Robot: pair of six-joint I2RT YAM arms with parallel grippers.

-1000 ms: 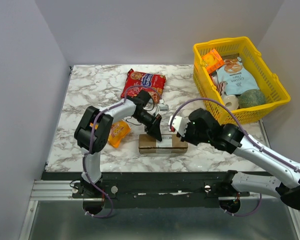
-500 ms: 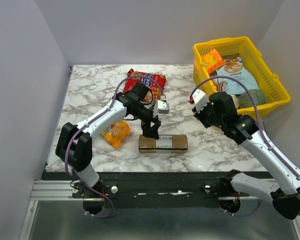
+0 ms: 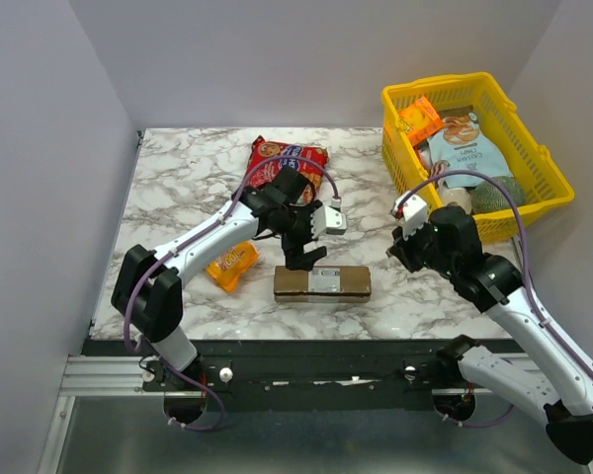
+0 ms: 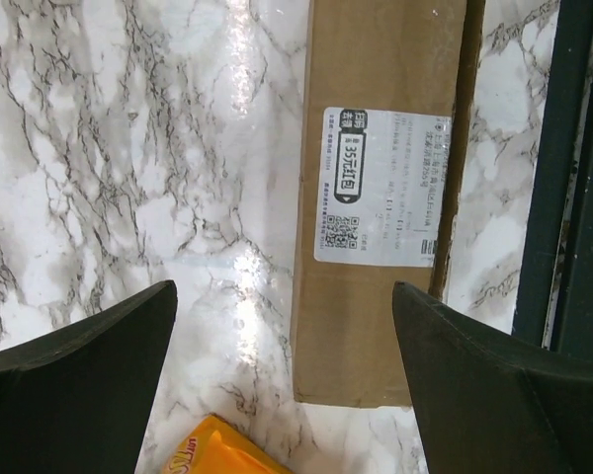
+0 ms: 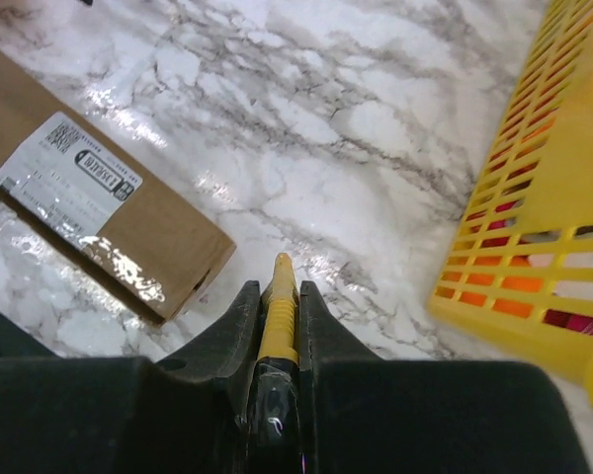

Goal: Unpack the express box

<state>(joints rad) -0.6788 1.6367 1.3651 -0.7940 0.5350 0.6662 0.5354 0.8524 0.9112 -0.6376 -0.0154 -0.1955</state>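
The express box (image 3: 321, 283) is a long brown carton with a white label (image 4: 383, 186), lying flat near the table's front edge. My left gripper (image 3: 301, 262) hovers over its left end. In the left wrist view the black fingers (image 4: 74, 370) stand wide open above the box (image 4: 381, 286) with nothing between them. My right gripper (image 3: 400, 247) hangs to the right of the box, apart from it. It is shut (image 5: 280, 286) on a slim yellow tool (image 5: 279, 311) whose tip points down at the marble beside the box's right end (image 5: 109, 212).
A yellow basket (image 3: 445, 87) holding several snack packs stands at the back right, and its wall (image 5: 534, 197) is close to my right gripper. A red snack bag (image 3: 285, 163) lies behind the box. An orange packet (image 3: 229, 262) lies left of the box.
My left gripper has opened wide and lifted off the box's left end. My right gripper, still holding the yellow tool, has drawn away from the box to the right.
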